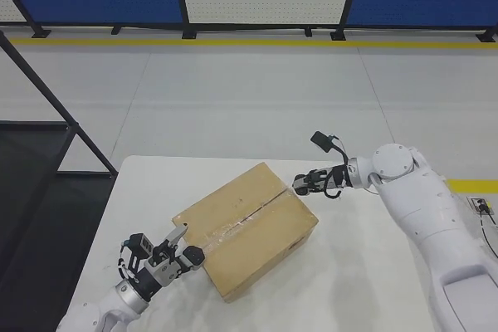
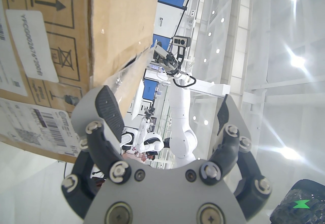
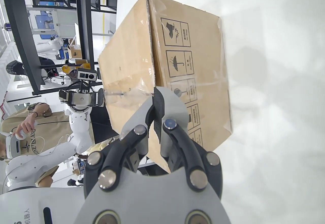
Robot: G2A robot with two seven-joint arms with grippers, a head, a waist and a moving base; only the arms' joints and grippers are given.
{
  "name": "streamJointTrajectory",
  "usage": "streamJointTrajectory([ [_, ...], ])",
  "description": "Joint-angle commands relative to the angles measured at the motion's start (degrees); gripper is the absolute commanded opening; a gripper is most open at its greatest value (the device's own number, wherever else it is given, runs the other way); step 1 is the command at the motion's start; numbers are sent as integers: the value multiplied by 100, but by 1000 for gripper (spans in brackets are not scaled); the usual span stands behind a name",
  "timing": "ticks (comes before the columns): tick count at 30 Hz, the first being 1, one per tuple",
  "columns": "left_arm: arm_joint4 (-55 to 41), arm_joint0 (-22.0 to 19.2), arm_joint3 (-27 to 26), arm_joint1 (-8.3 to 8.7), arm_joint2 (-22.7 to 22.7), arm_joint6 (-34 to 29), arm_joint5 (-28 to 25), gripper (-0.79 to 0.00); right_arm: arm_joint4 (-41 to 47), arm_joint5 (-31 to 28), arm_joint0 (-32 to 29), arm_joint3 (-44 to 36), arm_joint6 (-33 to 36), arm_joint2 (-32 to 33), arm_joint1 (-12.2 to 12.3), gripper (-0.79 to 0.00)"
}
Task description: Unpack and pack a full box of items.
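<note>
A closed brown cardboard box (image 1: 247,226) sits in the middle of the white table (image 1: 365,282), its top flaps sealed with clear tape along the seam. My left gripper (image 1: 181,249) is at the box's near left corner, open, with one pad (image 2: 109,110) beside the taped edge of the box (image 2: 119,19). My right gripper (image 1: 301,183) is at the middle of the box's right end. Its fingers (image 3: 158,108) are shut, tips at the taped top edge of the box (image 3: 177,67). I cannot tell whether they pinch the tape.
The table's left edge borders a black metal frame (image 1: 33,108). A black strip (image 1: 29,224) runs beside the table on the left. Bare tabletop lies to the right of and behind the box.
</note>
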Motion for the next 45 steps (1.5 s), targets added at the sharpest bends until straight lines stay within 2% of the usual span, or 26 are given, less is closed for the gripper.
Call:
streamJointTrajectory([
  [1,11,-6,5,2,9,-3,2,0,-48,53,-1,-1,-99,-13,-13,-785],
  [9,19,-15,7,9,28,3,7,0,-132,95,-5,53,-179,-14,-25,-785],
  [10,28,-14,8,10,33,-3,6,0,-134,90,-8,56,-177,-11,-25,-711],
  [11,32,-15,7,11,37,-3,7,0,-122,80,-15,57,-174,-3,-25,-573],
  [13,36,-16,5,13,44,-6,10,0,-95,54,-24,71,-154,21,-20,-440],
  [15,32,-21,8,16,45,-13,16,0,-68,18,-31,90,-156,50,-9,-68],
  [17,34,-21,7,18,48,-15,18,0,-45,-34,-33,119,-179,90,11,-123],
  [22,39,-20,4,23,51,-17,21,0,19,-207,-28,143,-323,225,92,-151],
  [23,38,-19,3,24,52,-16,20,0,32,-246,-26,130,-362,257,113,-191],
  [24,47,-18,2,26,53,-23,24,0,20,-278,-18,107,-426,283,135,-209],
  [25,48,-18,1,27,53,-24,25,0,31,-333,-15,55,-506,318,155,-194],
  [26,51,-18,0,28,53,-31,17,0,98,-437,-32,-44,-522,365,172,-228],
  [27,47,-17,1,29,52,-30,11,0,200,-557,-59,-167,-492,420,188,-428],
  [28,39,-15,2,29,53,-25,4,0,317,-669,-94,-317,-411,472,201,-542],
  [29,38,-12,1,29,54,-23,0,0,391,-746,-128,-495,-274,498,211,-785],
  [33,26,-7,-3,32,59,-26,-1,0,463,-485,-270,-1313,81,415,186,-785],
  [37,20,-4,-8,35,72,-31,-15,0,243,258,-396,-1852,295,88,91,-785],
  [45,13,-9,1,41,81,-37,-19,0,-186,830,-443,-2148,-142,-333,-85,-785],
])
